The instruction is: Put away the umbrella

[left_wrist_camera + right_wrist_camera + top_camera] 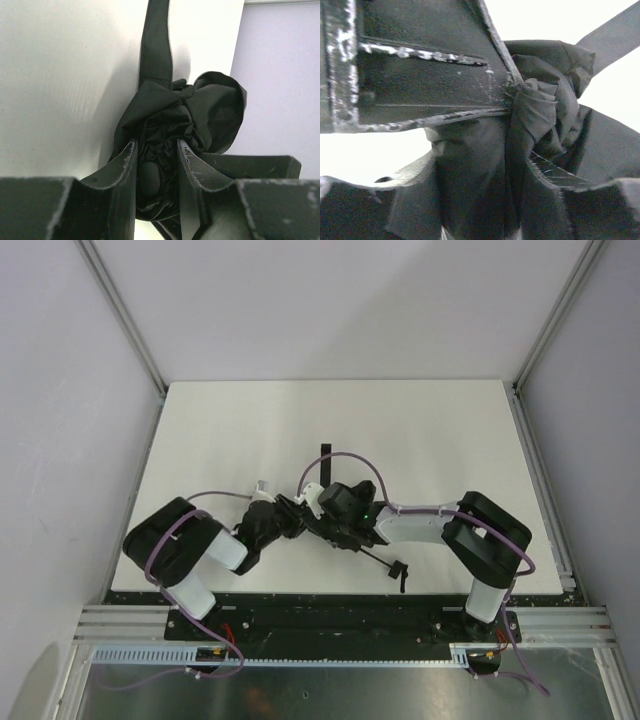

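Note:
The umbrella is a crumpled black bundle at the table's near middle, wedged between both grippers. Its thin shaft runs toward the near right and ends at a small handle. A flat black strap points away toward the back. My left gripper comes in from the left; in its wrist view it is shut on bunched fabric. My right gripper comes from the right; its jaws hold umbrella folds that fill the gap between them.
The white table is enclosed by pale walls on three sides, with aluminium rails at the corners. A black base strip runs along the near edge. A scuffed black gripper part crowds the top left of the right wrist view.

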You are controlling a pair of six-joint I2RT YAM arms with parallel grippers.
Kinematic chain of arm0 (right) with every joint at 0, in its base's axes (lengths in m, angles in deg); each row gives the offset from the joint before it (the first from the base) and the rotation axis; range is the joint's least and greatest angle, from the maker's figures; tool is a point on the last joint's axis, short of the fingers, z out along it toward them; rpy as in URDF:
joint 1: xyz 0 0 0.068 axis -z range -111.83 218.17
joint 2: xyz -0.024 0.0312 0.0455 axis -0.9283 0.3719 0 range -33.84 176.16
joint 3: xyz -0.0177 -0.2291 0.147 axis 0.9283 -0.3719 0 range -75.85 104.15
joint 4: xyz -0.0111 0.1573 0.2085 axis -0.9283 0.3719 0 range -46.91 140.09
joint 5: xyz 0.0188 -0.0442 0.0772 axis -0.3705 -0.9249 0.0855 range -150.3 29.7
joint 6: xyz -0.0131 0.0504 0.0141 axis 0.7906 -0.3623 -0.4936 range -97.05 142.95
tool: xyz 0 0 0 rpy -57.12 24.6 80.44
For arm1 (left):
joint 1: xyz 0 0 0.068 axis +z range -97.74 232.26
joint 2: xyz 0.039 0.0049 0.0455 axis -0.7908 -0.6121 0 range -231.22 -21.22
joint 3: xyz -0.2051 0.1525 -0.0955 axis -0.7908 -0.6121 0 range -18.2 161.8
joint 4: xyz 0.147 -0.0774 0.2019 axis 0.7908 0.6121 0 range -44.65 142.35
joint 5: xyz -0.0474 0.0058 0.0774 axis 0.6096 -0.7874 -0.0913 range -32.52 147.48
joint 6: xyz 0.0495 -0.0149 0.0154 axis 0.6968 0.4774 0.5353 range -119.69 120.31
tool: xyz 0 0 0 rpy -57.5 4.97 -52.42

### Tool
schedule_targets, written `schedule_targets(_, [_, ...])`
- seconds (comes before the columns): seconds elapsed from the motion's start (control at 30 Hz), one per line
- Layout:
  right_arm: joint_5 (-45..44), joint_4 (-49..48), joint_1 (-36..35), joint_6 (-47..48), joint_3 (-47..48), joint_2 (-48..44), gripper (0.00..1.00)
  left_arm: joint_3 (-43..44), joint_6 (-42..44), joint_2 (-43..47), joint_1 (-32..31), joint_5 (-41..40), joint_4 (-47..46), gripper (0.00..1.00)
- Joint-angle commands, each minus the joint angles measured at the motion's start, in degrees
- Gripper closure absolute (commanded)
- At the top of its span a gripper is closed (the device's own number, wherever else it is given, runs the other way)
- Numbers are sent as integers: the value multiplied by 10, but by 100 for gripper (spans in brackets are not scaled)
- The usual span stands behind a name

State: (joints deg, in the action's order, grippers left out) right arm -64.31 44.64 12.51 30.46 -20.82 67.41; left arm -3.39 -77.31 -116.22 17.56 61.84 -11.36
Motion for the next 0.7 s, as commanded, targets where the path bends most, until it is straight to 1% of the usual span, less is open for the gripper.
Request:
schedule_targets(0.0, [-6, -25, 8, -11, -7, 41, 65, -3, 52, 34, -7, 16, 78, 100])
schedule_targets(0.07, [20, -22, 22, -19, -14, 37, 88, 6, 75, 63, -7, 22, 89, 100])
schedule_targets(0.1, [43, -20, 30, -27, -19, 27, 94, 11, 91, 81, -4, 25, 97, 98])
schedule_targets(0.13, [65, -21, 39, -38, -25, 10, 97, 17, 107, 103, 0, 32, 106, 92])
schedule_targets(0.2, [117, -19, 60, -61, -37, -37, 99, 32, 142, 159, 11, 47, 137, 73])
schedule_targets(0.27, [166, 9, 89, -93, -42, -89, 100, 55, 187, 226, 26, 63, 182, 52])
schedule_targets(0.33, [231, 33, 126, -123, -43, -151, 100, 83, 237, 300, 36, 71, 237, 35])
schedule_targets(0.37, [270, 45, 149, -138, -42, -179, 100, 94, 260, 336, 39, 72, 260, 28])
schedule_targets(0.43, [347, 71, 205, -166, -36, -229, 100, 112, 303, 401, 44, 73, 287, 20])
schedule_targets(0.53, [465, 117, 283, -200, -16, -290, 100, 129, 345, 473, 49, 91, 302, 15])
schedule_targets(0.6, [537, 139, 330, -222, 3, -322, 100, 144, 368, 489, 50, 128, 303, 14])
schedule_targets(0.67, [597, 146, 375, -252, 25, -353, 100, 162, 387, 480, 49, 183, 301, 14])
